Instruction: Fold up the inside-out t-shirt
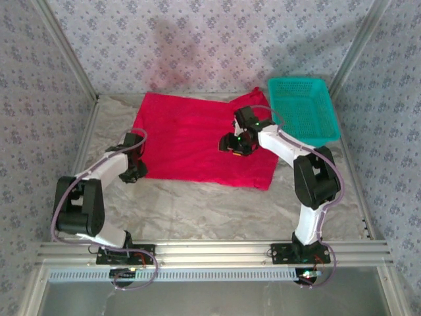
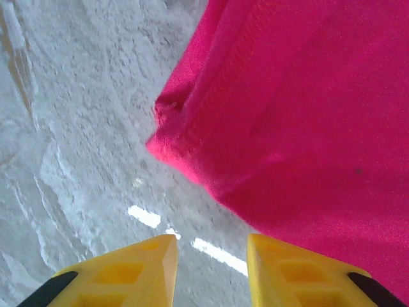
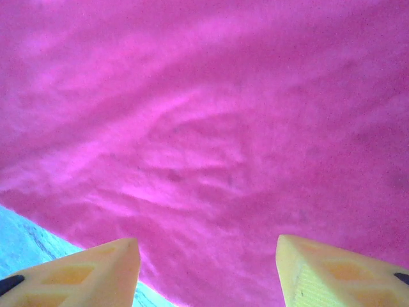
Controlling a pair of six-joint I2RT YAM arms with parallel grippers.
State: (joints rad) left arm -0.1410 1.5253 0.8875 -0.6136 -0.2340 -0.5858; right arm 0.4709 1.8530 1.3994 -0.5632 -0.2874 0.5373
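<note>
Shirt (image 1: 191,141) lies spread flat, folding seemingly barely begun; left gripper (image 2: 212,246) beside its corner, jaws apart; right gripper (image 3: 208,249) above it, likewise apart.

You have nothing to read here: no text, label, brand or number is legible. The inside-out t-shirt (image 3: 204,128) ahead of the fingertips of the right gripper (image 3: 208,256) is plain cloth.

Right arm (image 1: 279,142) covering part of t-shirt (image 1: 184,138) (right side), wrist views cropping it
</note>
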